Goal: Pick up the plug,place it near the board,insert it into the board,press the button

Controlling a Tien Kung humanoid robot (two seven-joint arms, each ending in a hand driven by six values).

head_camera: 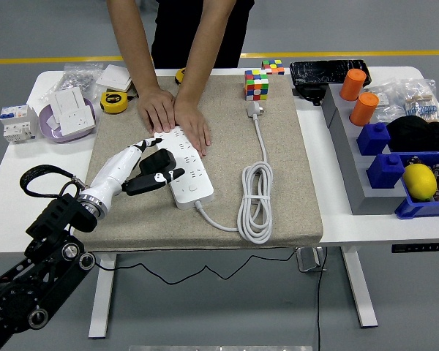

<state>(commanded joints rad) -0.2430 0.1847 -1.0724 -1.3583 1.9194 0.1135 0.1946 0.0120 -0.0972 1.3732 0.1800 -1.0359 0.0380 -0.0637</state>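
A white power strip [190, 172] lies on the beige mat [278, 153], its cable coiled [254, 197] to the right. My left hand [152, 165] reaches in from the lower left, its fingers open on either side of a black plug [159, 159]. The plug sits at the strip's left edge near its middle; whether it is seated in a socket I cannot tell. A person at the far side presses both hands [177, 115] flat on the strip's far end. My right arm is out of view.
A Rubik's cube [256, 84] stands at the mat's far edge. White sockets [69, 111] and a yellow tape measure [115, 102] lie at the far left. At the right are blue bins [384, 170], orange cylinders [358, 97] and a lemon [419, 180].
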